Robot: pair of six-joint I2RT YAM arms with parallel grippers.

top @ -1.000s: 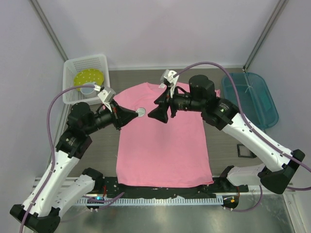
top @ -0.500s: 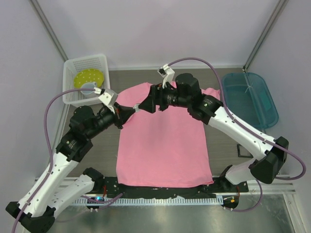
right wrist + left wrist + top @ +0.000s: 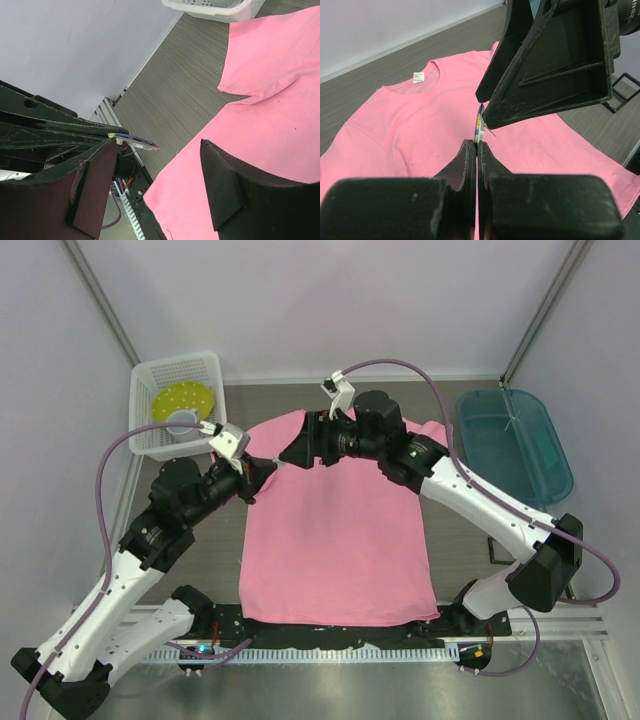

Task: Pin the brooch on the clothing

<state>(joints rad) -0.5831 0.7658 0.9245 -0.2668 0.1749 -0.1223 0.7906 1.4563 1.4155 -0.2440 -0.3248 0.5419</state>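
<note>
Left wrist view: left gripper [image 3: 476,145] fingers pressed together on the brooch [image 3: 480,125], which stands edge-on at their tips with a thin pin wire sticking out toward the right arm. Brooch is held in the air above the pink T-shirt [image 3: 335,540], not on the fabric.

Right wrist view: right gripper [image 3: 159,145] jaws spread wide, holding nothing. One finger [image 3: 90,190] lies just under the brooch; contact possibly, the view does not settle it.

Top external: both grippers meet over the shirt's shoulder on the left arm's side. Shirt lies flat on the grey wood-grain table [image 3: 460,530], collar at the far side. White basket [image 3: 150,375] far left, teal tub [image 3: 553,440] far right, both beside the shirt.
</note>
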